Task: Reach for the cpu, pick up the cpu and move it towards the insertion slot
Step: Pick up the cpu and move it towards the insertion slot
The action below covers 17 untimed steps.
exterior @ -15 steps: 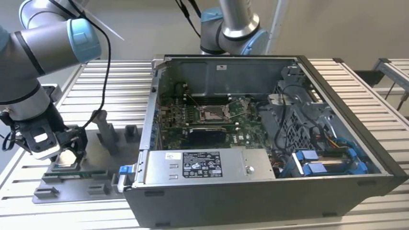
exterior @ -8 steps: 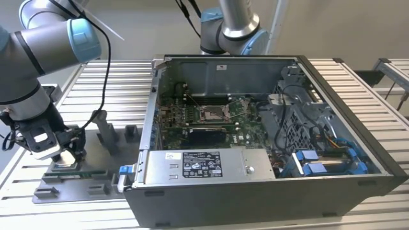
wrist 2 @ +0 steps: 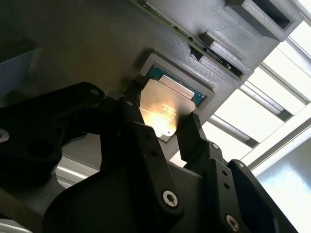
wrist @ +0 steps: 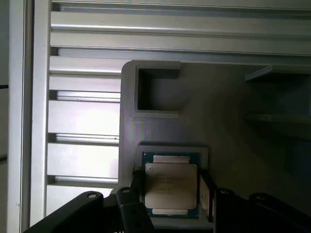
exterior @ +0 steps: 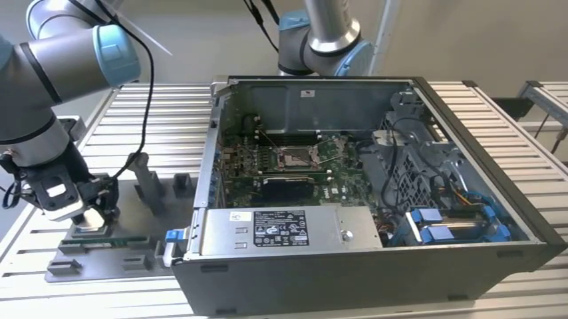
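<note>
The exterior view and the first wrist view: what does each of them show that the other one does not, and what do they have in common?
Exterior view: the open computer case with the insertion slot on its board. First wrist view: the cpu close up, pale face up, seated in its square recess. Shared: the gripper low over the grey holder on the slatted table.

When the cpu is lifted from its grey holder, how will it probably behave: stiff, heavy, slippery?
Probably stiff and light: the cpu looks like a thin flat plate with a metal face. Its shiny face and thin edges may slip in a grip. Lying flat in a recess of the grey holder, it should not roll.
</note>
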### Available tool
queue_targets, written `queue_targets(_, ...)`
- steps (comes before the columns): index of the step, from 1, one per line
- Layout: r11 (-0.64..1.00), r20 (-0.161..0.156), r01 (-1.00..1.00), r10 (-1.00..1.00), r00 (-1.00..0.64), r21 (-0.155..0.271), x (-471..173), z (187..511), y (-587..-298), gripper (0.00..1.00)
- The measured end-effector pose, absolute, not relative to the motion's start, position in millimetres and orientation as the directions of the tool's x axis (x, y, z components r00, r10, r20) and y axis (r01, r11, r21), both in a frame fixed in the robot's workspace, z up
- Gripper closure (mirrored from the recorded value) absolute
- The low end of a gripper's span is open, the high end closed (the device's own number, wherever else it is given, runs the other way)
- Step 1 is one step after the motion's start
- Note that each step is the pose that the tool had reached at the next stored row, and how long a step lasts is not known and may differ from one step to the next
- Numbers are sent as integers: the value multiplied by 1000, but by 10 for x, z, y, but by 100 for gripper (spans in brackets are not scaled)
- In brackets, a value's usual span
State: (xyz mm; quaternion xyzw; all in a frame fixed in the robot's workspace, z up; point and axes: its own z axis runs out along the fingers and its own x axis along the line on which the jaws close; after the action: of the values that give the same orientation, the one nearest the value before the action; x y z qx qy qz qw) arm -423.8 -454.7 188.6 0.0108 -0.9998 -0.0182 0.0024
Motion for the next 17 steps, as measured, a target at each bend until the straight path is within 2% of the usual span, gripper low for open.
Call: queue_targets(17, 999, 5, -21, -22, -1000, 36, -4239, 2077, -4548, 100)
